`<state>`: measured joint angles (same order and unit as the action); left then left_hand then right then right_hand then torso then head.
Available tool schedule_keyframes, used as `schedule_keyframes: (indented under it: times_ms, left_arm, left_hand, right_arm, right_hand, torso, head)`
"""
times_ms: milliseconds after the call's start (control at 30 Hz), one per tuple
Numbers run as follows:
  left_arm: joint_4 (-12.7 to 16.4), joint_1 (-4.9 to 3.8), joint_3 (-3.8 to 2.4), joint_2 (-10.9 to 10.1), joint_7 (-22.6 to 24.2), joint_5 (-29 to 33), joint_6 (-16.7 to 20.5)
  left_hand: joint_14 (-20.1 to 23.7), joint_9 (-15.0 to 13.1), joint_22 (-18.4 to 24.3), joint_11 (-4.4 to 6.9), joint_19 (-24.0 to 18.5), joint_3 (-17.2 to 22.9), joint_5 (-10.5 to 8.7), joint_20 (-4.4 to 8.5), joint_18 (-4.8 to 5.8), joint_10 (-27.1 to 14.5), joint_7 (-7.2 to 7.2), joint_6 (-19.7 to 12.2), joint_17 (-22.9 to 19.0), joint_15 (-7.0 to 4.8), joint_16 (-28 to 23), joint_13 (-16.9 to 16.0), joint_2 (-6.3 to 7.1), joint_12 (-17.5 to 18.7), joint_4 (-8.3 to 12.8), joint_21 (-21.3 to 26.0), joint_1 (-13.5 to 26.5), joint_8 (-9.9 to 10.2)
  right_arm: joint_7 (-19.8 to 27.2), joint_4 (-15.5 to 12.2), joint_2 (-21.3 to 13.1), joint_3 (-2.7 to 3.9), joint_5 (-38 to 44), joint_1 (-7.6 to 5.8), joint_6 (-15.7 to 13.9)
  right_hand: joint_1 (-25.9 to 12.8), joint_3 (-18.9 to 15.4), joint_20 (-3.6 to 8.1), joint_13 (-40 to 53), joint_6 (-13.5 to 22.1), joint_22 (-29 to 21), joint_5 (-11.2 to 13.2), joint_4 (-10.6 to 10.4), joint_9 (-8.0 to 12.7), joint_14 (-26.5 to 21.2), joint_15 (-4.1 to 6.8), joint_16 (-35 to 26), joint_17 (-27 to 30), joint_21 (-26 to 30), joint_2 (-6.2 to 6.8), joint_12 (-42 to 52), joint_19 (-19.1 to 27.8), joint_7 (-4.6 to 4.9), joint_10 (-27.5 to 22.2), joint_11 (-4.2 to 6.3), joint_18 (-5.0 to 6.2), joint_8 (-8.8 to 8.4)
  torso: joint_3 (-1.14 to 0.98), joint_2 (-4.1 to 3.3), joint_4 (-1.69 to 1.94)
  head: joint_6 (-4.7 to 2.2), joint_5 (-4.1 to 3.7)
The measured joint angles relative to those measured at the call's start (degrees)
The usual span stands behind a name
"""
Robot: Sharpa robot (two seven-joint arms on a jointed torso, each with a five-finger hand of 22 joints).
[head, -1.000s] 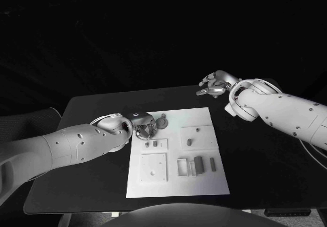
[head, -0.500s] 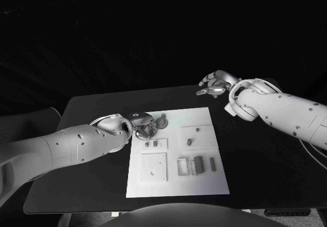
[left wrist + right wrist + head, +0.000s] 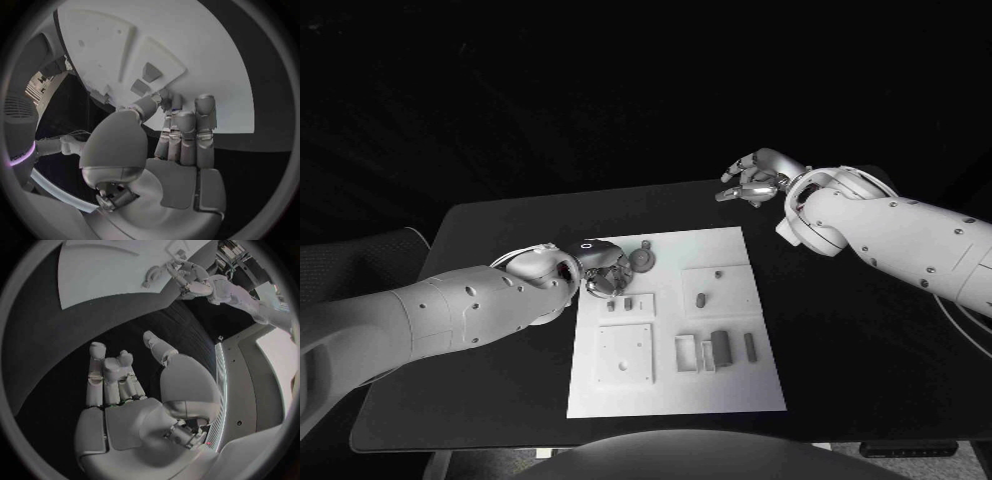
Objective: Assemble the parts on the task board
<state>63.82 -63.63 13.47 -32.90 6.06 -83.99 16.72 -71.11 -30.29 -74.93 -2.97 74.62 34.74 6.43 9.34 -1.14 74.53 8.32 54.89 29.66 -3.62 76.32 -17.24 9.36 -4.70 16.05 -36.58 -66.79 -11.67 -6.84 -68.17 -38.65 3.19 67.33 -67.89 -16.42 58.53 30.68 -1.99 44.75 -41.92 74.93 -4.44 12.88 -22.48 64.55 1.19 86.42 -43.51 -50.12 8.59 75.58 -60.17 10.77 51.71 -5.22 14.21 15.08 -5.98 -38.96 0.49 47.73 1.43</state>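
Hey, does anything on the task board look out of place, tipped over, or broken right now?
Nothing stands out. The task board lies flat on the black table, its small parts inside its edges. The left robot hand is at the board's far left corner; the right robot hand hovers off the board, holding nothing.

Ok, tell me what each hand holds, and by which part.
Right hand: nothing, fingers apart above the table. Left hand: over the board's corner; any hold cannot be told.
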Motion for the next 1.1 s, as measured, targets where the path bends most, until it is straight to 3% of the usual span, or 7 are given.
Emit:
schedule_keyframes:
  times_ms: [467, 967, 1100]
  left_arm:
    - [-0.1, 0.01, 0.00, -0.3, -0.3, 0.0, 0.1]
    - [-0.8, 0.01, -0.05, -1.8, -0.6, 0.0, 0.3]
    - [-1.0, 0.01, -0.05, -3.0, -0.6, 0.0, 0.7]
  left_hand:
    - [0.1, 0.3, 0.0, 0.22, 0.0, -0.5, 0.21, -0.02, 0.01, -0.2, 0.02, -1.4, 0.1, -0.05, 0.0, -0.7, 0.22, 0.1, -0.1, 0.0, 0.2, 0.6]
    - [0.1, 0.4, 0.0, 0.34, 0.0, -0.9, 0.21, -0.03, -0.22, -0.3, -0.24, -2.3, 0.1, -0.05, 0.0, -1.5, 1.10, 0.1, -0.3, 0.0, 0.6, 0.6]
    - [0.1, 0.6, 0.0, 0.36, 0.0, -0.9, 0.28, -0.03, -0.23, -0.3, -0.24, -2.3, 0.2, -0.05, 0.0, -1.7, 1.10, 0.1, -0.3, 0.0, 0.6, 0.6]
  right_arm:
    - [0.0, 0.0, -0.1, 0.00, 0.0, 0.00, 0.0]
    - [0.0, 0.2, -0.1, 0.00, 0.0, 0.02, 0.0]
    - [0.0, 0.2, -0.2, 0.00, 0.0, 0.03, 0.0]
  right_hand:
    - [0.0, -0.2, 0.36, 0.0, 0.0, 0.0, 0.0, -0.2, 0.0, 0.0, 0.00, 0.0, 0.0, 0.0, 0.00, 0.0, 0.1, -0.02, 0.0, 0.00, 0.00, 0.00]
    - [0.0, -0.2, 0.34, 0.0, 0.0, 0.0, 0.0, -0.2, 0.0, 0.0, 0.00, 0.0, 0.0, 0.0, 0.00, 0.0, 0.1, -0.09, 0.0, 0.00, 0.00, 0.00]
    - [0.0, -0.2, 0.33, 0.0, 0.0, 0.0, 0.0, -0.2, 0.0, 0.0, 0.00, 0.0, 0.0, 0.2, 0.00, 0.0, 0.1, -0.11, 0.0, 0.00, 0.00, 0.00]
  torso:
    - [0.01, 0.01, -0.01]
    - [0.09, 0.01, 0.03]
    - [0.07, 0.01, 0.04]
  head:
    - [-0.08, -0.09]
    - [-0.23, -0.05]
    - [-0.29, 0.00]
